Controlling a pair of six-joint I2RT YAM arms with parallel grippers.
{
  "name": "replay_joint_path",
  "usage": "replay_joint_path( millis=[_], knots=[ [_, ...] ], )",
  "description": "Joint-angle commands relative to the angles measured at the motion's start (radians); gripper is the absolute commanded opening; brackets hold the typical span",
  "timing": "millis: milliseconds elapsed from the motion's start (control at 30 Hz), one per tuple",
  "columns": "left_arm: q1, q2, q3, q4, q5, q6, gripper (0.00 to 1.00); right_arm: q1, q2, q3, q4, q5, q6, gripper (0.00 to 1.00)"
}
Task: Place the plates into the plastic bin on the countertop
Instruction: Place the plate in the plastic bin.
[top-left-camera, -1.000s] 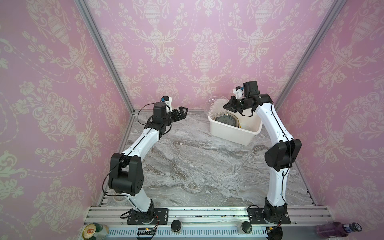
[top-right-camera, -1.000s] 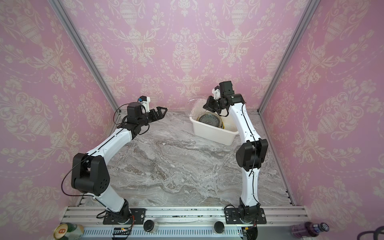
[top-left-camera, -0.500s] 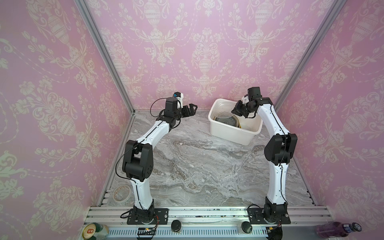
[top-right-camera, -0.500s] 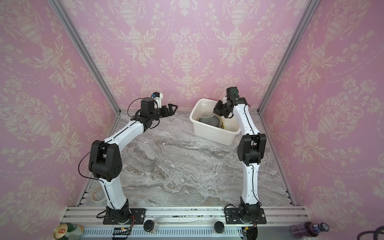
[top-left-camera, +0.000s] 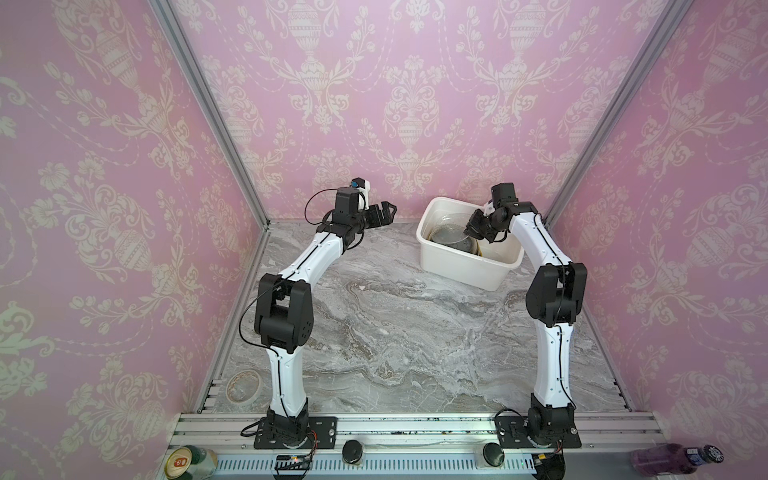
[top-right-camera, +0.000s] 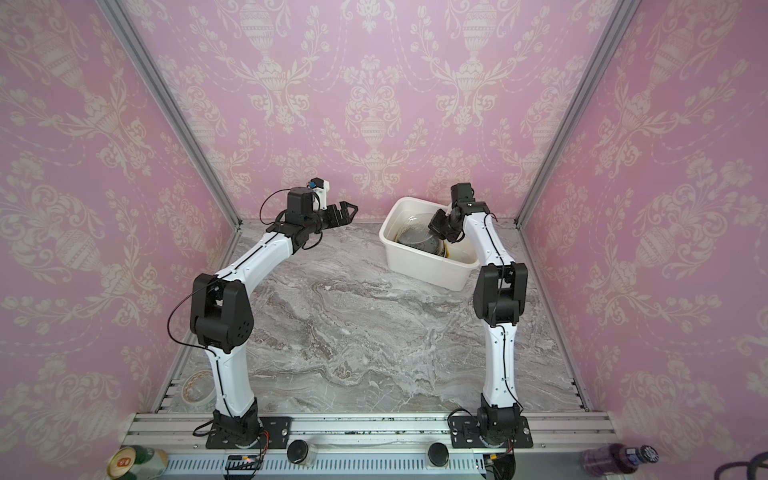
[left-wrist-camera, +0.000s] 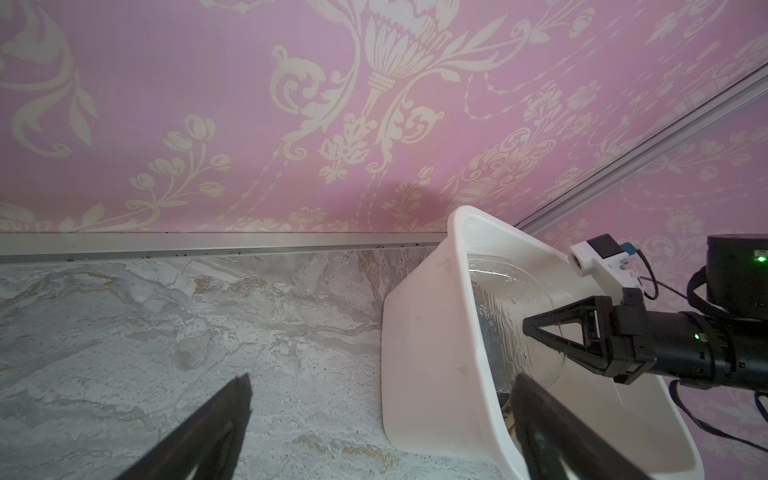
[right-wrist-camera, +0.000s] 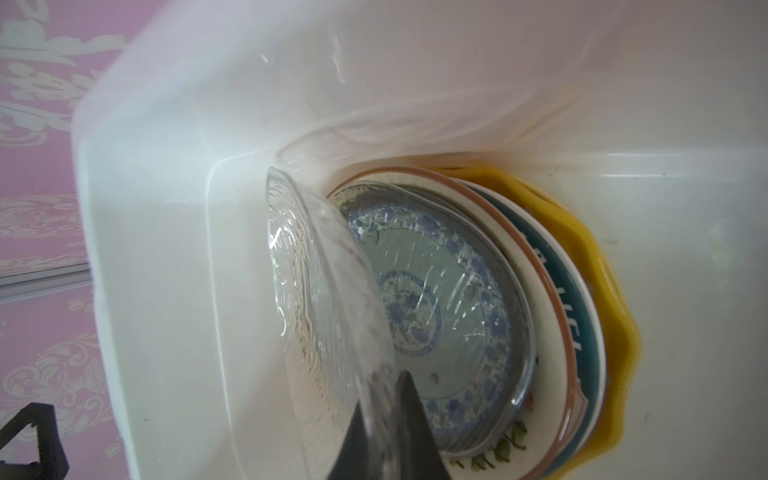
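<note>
Clamped on the rim of the clear glass plate (right-wrist-camera: 316, 311), the right gripper (right-wrist-camera: 384, 415) holds it tilted inside the plastic bin (top-left-camera: 461, 266) over the stacked plates (right-wrist-camera: 449, 299) (left gripper (top-left-camera: 384, 210), jaws apart, hangs aside).

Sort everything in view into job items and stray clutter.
Job: clear ribbed glass plate, pinched by the right gripper; stacked patterned plates; white rectangular plastic bin; grey marble countertop.
Stray: beige tape roll; green drink can; purple plastic bottle.
</note>
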Motion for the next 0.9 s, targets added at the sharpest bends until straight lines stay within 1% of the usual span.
replay_joint_path(
  millis=[0, 167, 267, 333, 400, 667, 867],
  knots=[
    [-0.007, 0.029, 0.068, -0.071, -0.011, 0.036, 0.99, -0.013, 0.028, 0.024, -0.011, 0.013, 0.0, 0.0],
    [-0.007, 0.057, 0.116, -0.104, -0.008, 0.036, 0.99, -0.017, 0.05, 0.03, -0.011, 0.017, 0.002, 0.02],
    [-0.007, 0.073, 0.147, -0.125, -0.004, 0.039, 0.99, -0.016, 0.055, 0.027, -0.011, 0.026, 0.003, 0.07],
    [-0.008, 0.083, 0.165, -0.139, 0.0, 0.043, 0.99, -0.017, 0.055, 0.024, -0.011, 0.033, 0.002, 0.12],
    [-0.008, 0.09, 0.178, -0.149, 0.003, 0.047, 0.99, -0.019, 0.052, 0.022, -0.011, 0.039, 0.002, 0.16],
    [-0.007, 0.1, 0.189, -0.159, 0.011, 0.044, 0.99, -0.019, 0.03, 0.024, -0.013, 0.056, -0.004, 0.26],
    [-0.009, 0.1, 0.187, -0.156, 0.019, 0.04, 0.99, -0.019, 0.005, 0.041, -0.033, 0.076, -0.024, 0.28]
  ],
)
